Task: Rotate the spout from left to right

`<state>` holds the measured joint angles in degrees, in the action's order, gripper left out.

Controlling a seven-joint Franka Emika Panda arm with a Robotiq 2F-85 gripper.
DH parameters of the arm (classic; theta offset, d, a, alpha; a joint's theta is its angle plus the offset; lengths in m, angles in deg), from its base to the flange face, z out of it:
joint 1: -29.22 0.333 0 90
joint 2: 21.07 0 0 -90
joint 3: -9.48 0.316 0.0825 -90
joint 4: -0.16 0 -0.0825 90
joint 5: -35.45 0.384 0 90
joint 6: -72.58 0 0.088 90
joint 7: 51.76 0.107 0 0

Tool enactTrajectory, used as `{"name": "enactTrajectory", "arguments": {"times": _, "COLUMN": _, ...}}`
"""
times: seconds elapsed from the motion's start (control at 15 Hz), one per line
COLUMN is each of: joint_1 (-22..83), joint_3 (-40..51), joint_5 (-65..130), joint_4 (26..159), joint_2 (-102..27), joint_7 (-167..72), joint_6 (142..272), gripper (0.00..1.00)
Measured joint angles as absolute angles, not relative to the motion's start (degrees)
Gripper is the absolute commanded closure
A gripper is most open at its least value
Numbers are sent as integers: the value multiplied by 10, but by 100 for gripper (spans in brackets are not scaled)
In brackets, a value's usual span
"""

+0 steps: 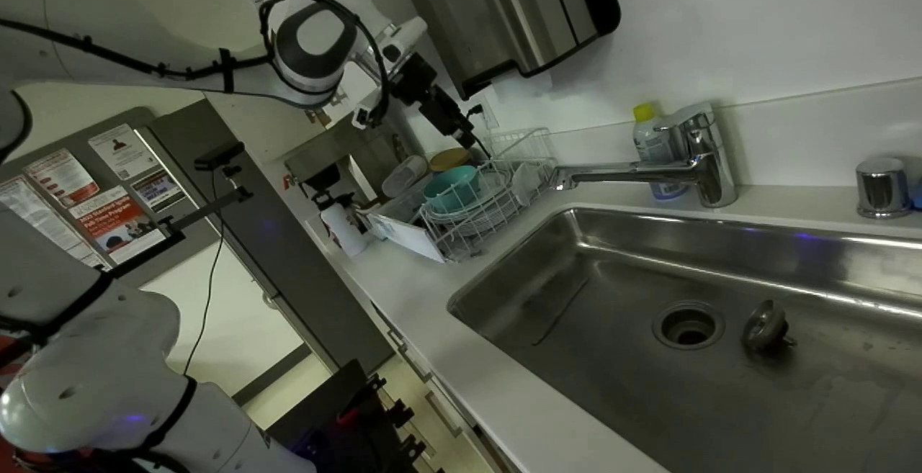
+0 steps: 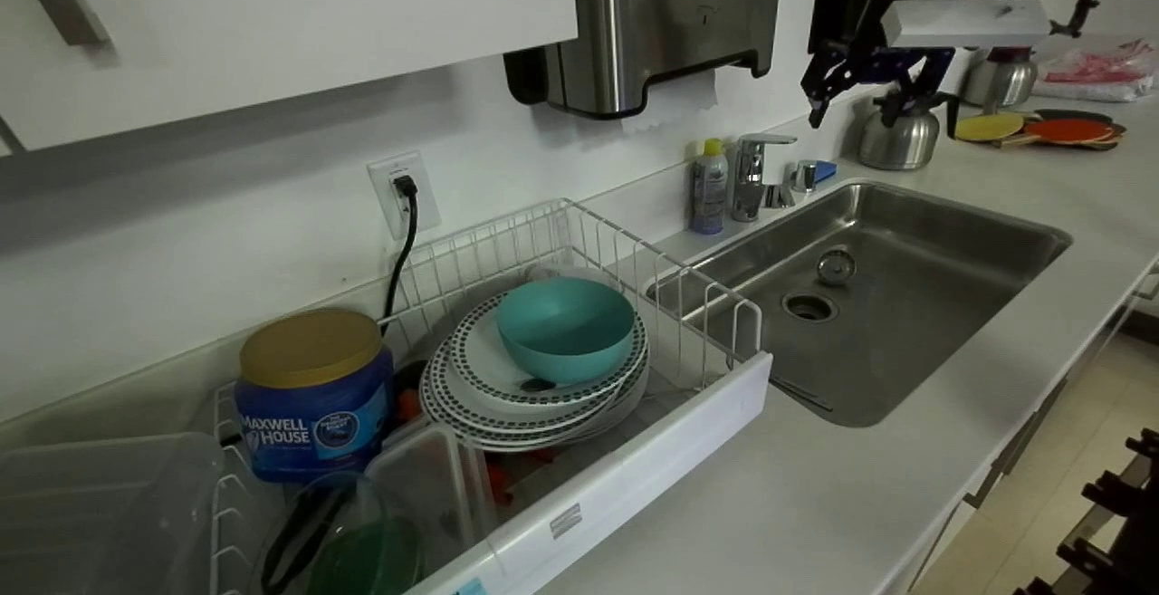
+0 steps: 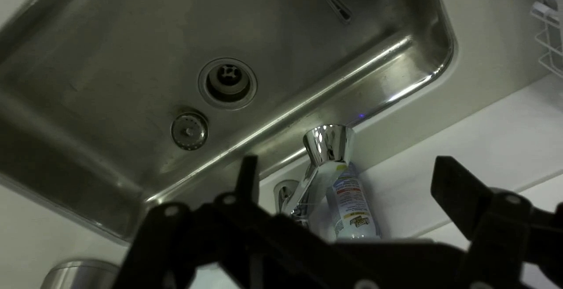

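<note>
The spout [image 1: 627, 170] is a long, slim chrome tube. In an exterior view it projects left from the chunky chrome faucet base [image 1: 714, 163], toward the dish rack. In an exterior view the spout [image 2: 779, 195] looks short, seen nearly end-on beside the faucet base [image 2: 750, 180]. In the wrist view the chrome faucet [image 3: 329, 144] lies between and beyond the fingers, partly hidden by the gripper; I cannot clearly make out the slim spout there. My gripper [image 3: 347, 170] is open and empty, its fingers wide apart. It hangs in the air [image 2: 856, 115], apart from the faucet.
A yellow-capped spray bottle [image 1: 652, 143] stands behind the spout. A wire dish rack [image 1: 472, 232] with dishes is left of the sink [image 1: 504, 293]. A paper towel dispenser [image 1: 504, 12] hangs on the wall. A chrome cap [image 1: 882, 185] and a kettle [image 2: 898, 139] stand further along.
</note>
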<state>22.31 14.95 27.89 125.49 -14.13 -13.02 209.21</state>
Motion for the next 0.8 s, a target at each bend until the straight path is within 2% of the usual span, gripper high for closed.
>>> {"name": "enactTrajectory", "arguments": {"times": 0.33, "joint_1": 227, "joint_3": 129, "joint_5": 282, "joint_4": 1238, "joint_2": -168, "joint_7": -117, "joint_6": 2102, "gripper": 0}}
{"name": "enactTrajectory", "arguments": {"times": 0.8, "joint_1": 234, "joint_3": 90, "joint_5": 307, "joint_4": 1178, "joint_2": -273, "joint_7": -92, "joint_6": 2167, "gripper": 0}}
